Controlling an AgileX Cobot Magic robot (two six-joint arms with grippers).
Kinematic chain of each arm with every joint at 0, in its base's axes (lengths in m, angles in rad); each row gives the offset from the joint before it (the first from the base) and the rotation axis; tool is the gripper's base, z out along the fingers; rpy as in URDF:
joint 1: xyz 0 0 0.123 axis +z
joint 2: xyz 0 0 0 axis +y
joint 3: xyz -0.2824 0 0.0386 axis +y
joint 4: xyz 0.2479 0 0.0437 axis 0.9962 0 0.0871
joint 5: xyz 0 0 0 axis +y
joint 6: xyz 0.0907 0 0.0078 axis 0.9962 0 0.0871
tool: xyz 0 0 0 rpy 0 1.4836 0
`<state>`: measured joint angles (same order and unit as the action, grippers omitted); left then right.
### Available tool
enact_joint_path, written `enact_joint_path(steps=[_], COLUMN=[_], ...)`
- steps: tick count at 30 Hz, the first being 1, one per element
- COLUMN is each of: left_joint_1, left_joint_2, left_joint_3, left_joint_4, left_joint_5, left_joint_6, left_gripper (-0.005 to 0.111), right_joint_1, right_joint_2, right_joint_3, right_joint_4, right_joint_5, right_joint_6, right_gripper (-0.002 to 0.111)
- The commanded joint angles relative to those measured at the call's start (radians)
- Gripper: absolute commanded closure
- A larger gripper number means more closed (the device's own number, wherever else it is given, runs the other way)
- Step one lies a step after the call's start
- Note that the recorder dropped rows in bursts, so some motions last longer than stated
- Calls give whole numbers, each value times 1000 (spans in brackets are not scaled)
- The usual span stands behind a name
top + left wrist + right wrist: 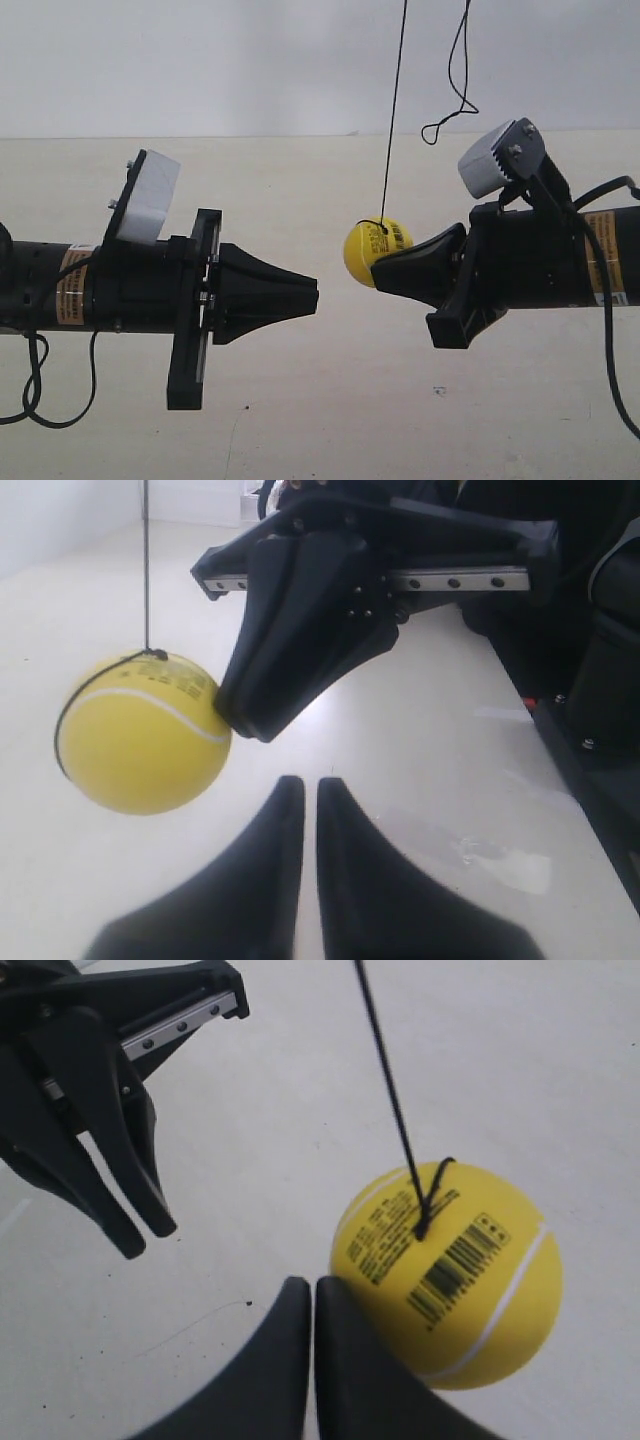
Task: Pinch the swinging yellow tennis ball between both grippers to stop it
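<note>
The yellow tennis ball [372,246] hangs on a thin black string [393,120] above the pale tabletop, between the two arms. Its barcode sticker faces the right wrist camera, where the ball [455,1280] lies against one side of my right gripper [312,1285]. That gripper [378,272], on the arm at the exterior view's right, is shut and its tip touches the ball. My left gripper [312,295], on the other arm, is shut and points at the ball with a small gap left. In the left wrist view the ball [140,735] hangs off to one side of the shut left gripper [309,785].
A loose loop of black cord [455,95] hangs above the gripper of the arm at the exterior view's right. Black cables [35,385] droop from the other arm. The pale table [330,410] stretches below, with a white wall behind.
</note>
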<state>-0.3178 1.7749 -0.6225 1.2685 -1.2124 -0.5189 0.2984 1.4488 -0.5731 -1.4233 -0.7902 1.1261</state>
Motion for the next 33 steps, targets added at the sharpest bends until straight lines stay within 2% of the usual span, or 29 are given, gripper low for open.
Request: enact_joint_path(steps=[1,5,23,33], left_joint_1=[-6,-6,-6,-6], left_joint_2=[-2,-2,-2,-2], left_joint_3=[5,5,5,5], left_joint_4=[3,3,3,3], left_joint_5=[-9,-9,-9,-9], left_joint_6=[4,4,12,12], left_gripper=[102,102,102,102], right_joint_1=[1,1,1,1], right_joint_2=[-7,-7,-10,-10], right_joint_3=[3,3,3,3], right_joint_4=[-1,-3,1,4], right_joint_5=[2,5,263,279], right_joint_6=[-9,-9,11,19], right_gripper=[108,108,108,108])
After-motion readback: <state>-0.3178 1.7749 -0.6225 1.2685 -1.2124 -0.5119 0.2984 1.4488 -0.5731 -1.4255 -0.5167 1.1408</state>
